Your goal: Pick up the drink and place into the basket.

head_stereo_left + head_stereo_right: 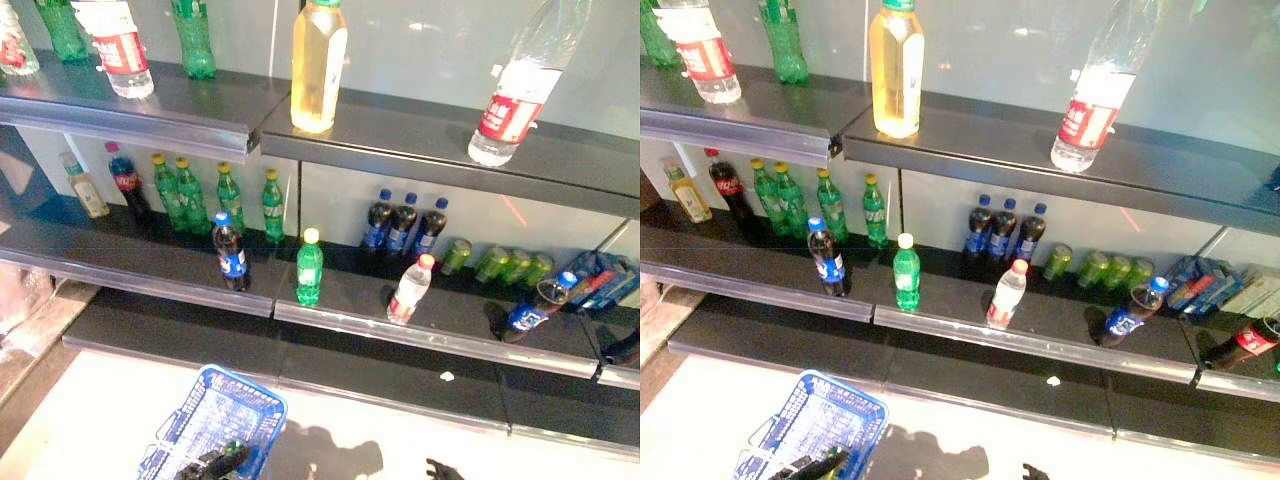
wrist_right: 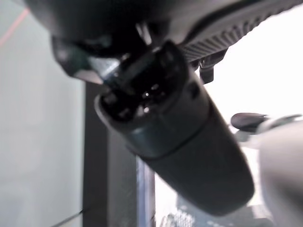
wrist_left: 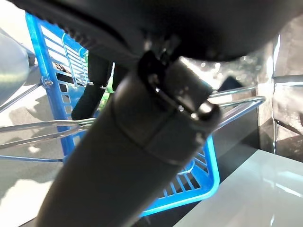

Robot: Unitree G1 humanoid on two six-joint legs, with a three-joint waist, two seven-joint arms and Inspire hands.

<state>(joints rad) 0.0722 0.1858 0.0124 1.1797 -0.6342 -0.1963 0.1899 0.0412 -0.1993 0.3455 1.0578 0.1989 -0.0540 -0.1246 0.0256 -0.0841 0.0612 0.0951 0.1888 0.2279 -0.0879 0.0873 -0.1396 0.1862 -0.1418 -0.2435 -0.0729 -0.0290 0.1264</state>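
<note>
While the shelving unit (image 1: 420, 150) fills most of the far side, its dark boards run left to right in tiers, each with a grey lip along the near edge. The top board carries a tall yellow drink bottle (image 1: 318, 65) and a leaning water bottle (image 1: 520, 85). On the middle board, drinks stand in rows at the back, and nearer the lip stand a dark cola bottle (image 1: 229, 252), a green soda bottle (image 1: 309, 267) and a small white bottle (image 1: 410, 290), well apart from one another, with bare board between them. The lowest board lies bare except for a small white scrap (image 1: 446, 376). Pale floor (image 1: 90, 420) spreads in front. The blue basket (image 1: 215, 420) sits near and to the left, and the left hand (image 1: 215, 463) is clamped around its wire handle (image 3: 236, 101). Something green shows inside it, too hidden to name. The right hand (image 1: 443, 470) barely shows at the near edge; I cannot tell how its fingers stand.
</note>
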